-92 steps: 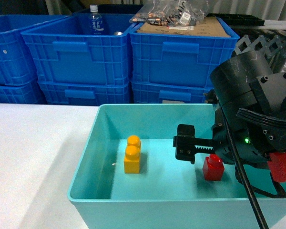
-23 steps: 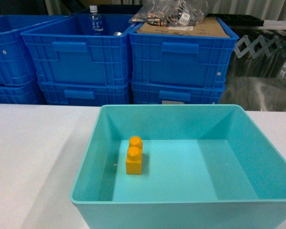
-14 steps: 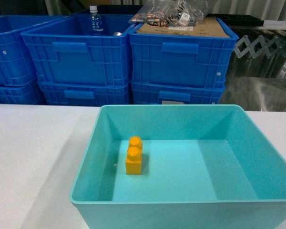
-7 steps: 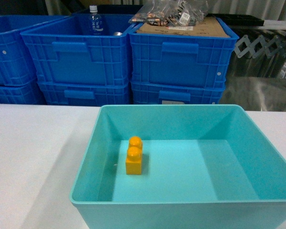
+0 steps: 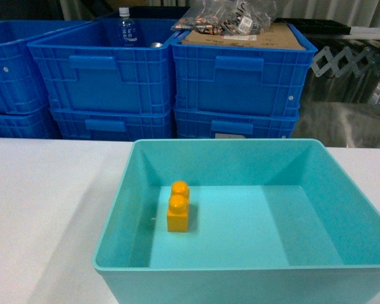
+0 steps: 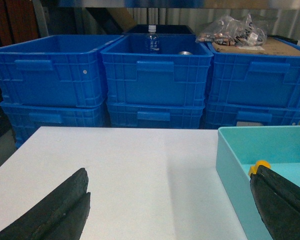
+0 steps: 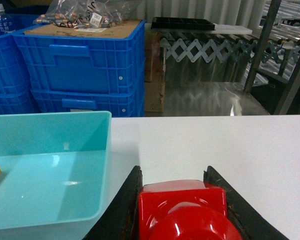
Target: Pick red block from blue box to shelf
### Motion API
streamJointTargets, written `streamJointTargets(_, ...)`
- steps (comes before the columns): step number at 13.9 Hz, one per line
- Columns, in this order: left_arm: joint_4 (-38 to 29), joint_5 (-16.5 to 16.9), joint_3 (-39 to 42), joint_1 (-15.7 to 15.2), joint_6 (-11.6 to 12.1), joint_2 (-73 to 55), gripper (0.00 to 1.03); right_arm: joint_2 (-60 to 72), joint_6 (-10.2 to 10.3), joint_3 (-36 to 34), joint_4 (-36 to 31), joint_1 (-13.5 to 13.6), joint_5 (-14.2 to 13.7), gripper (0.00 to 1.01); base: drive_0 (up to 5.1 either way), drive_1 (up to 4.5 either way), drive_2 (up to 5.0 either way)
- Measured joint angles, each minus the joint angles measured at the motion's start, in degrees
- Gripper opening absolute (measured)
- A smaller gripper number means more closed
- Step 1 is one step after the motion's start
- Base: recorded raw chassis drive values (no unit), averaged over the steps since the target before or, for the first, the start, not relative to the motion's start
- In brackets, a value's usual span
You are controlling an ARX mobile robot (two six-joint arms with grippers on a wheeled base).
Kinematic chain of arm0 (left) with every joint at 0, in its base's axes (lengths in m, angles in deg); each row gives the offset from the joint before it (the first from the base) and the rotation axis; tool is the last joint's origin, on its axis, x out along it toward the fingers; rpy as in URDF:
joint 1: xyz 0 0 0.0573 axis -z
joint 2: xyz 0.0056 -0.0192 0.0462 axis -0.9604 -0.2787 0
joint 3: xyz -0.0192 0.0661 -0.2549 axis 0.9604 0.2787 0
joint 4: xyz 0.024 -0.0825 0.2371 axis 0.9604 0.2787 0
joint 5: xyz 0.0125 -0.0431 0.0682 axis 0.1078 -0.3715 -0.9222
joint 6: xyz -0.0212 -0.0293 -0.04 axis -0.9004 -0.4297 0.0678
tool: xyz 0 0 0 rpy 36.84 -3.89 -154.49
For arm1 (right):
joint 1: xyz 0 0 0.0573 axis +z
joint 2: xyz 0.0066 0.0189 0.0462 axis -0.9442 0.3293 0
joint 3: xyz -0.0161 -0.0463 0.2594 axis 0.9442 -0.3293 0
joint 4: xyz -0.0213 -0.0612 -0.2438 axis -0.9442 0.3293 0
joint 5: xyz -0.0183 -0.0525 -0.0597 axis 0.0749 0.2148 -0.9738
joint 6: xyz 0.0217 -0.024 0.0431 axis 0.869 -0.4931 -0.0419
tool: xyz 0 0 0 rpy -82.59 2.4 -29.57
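— Block status?
— The red block (image 7: 182, 212) sits clamped between the two dark fingers (image 7: 121, 207) of the right gripper (image 7: 180, 210), stud facing the wrist camera, held over the white table (image 7: 230, 145) just outside the right wall of the blue box (image 7: 50, 165).

— And the box itself?
— The head view shows it at the table's near edge, holding only the orange-yellow brick (image 5: 177, 207), which stands left of the box's centre. Neither arm shows in that view.

— Left side?
— The left gripper (image 6: 170, 210) hangs above the table to the left of the box, jaws spread wide with nothing between them; one fingertip (image 6: 55, 210) is over bare table, the other at the box's left rim.

— Behind?
— Stacked blue crates (image 5: 234, 76) along the table's far edge, one with a water bottle (image 5: 127, 28), one topped by cardboard and a plastic bag (image 5: 231, 16)
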Motion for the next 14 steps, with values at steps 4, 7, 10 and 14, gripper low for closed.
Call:
streamJointTargets(4,0.00,0.00,0.00,0.00,0.02,0.00,0.98,-0.07,0.02,-0.07,0.09,0.00,-0.02,0.28,0.0,0.00,0.0)
streamJointTargets(7,0.00,0.00,0.00,0.00,0.02,0.00,0.98,-0.07,0.00,-0.07,0.09,0.00,-0.02,0.28,0.0,0.00,0.0)
streamJointTargets(10,0.00,0.00,0.00,0.00,0.02,0.00,0.98,-0.07,0.00,-0.07,0.09,0.00,-0.02,0.28,0.0,0.00,0.0)
streamJointTargets(14,0.00,-0.04,0.00,-0.04,0.00,0.00,0.98,-0.07,0.00,-0.07,0.11,0.02,-0.02,0.28,-1.5,-1.49,-1.5)
